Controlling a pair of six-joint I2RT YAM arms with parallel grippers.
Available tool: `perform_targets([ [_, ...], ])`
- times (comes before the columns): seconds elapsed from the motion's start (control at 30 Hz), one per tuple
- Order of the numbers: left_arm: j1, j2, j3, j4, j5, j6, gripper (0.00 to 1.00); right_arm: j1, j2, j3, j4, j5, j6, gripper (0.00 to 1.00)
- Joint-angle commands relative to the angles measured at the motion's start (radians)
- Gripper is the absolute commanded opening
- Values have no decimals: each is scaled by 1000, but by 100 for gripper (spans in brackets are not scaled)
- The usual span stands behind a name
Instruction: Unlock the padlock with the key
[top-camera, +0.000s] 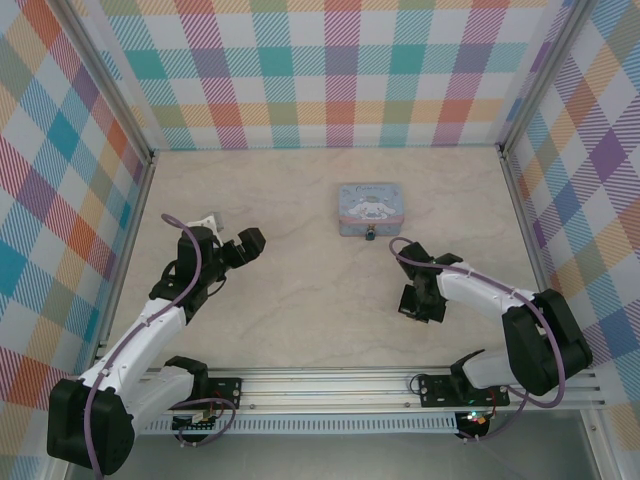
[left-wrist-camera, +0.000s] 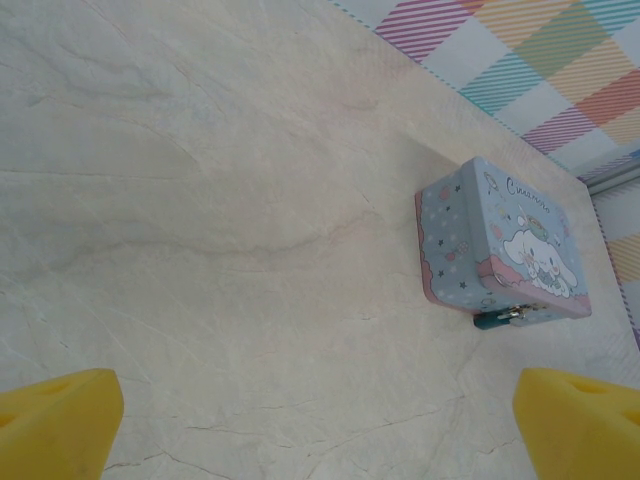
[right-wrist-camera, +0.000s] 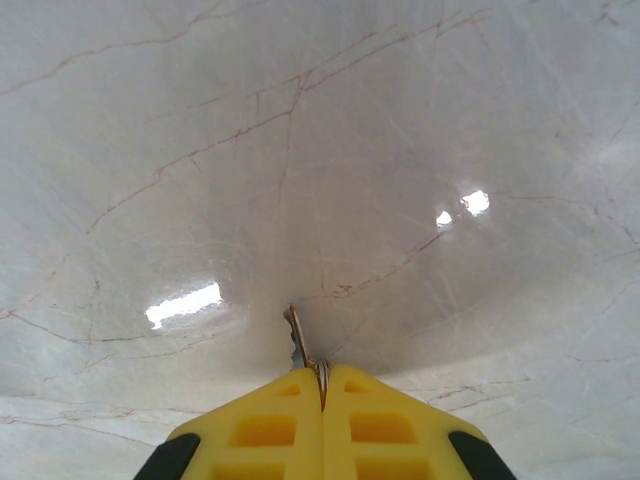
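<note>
On the left, the left claw (top-camera: 247, 243) hung above the bench (top-camera: 300, 320) with its yellow fingers (left-wrist-camera: 60, 425) spread wide and nothing between them, facing the pale blue tin (left-wrist-camera: 505, 245). The padlock (left-wrist-camera: 503, 318) sat at the tin's near edge, apparently on its clasp, well apart from both claws. To the right and nearer, the right claw (right-wrist-camera: 322, 385) was pressed shut low over the bench. It pinched the key (right-wrist-camera: 297, 340) between its tips, with a thin length of metal sticking out ahead and slightly left.

The step in hand looked like securing the key for carrying. To do it well, the pinch should sit on the key's head, leaving enough blade free for the keyhole. The lift should be straight and slow so the key did not swivel. The left claw should steady the padlock or tin before insertion, since so small a lock would likely shift under a push.
</note>
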Motion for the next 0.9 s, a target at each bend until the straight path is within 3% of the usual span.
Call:
perform_targets([
  [0.0,-11,-22,25,-20,-11,14,100,17,1,13,-3,-16,-12,0],
  [0.13,-11,-28,33,-24,-4,13,100,30,-56,10,41,-11,-35,0],
  [0.27,-11,-43,53,-20,47,13,100,31,-182,-18,193,-88,-105,0],
  [0.5,-16,-39,95,105,314,13,94,34,-342,-22,502,-275,-306,0],
  [0.67,-55,11,174,157,532,53,81,42,-370,7,669,-400,-455,0],
  [0.87,-149,77,260,143,649,128,63,70,-326,100,680,-458,-568,0],
])
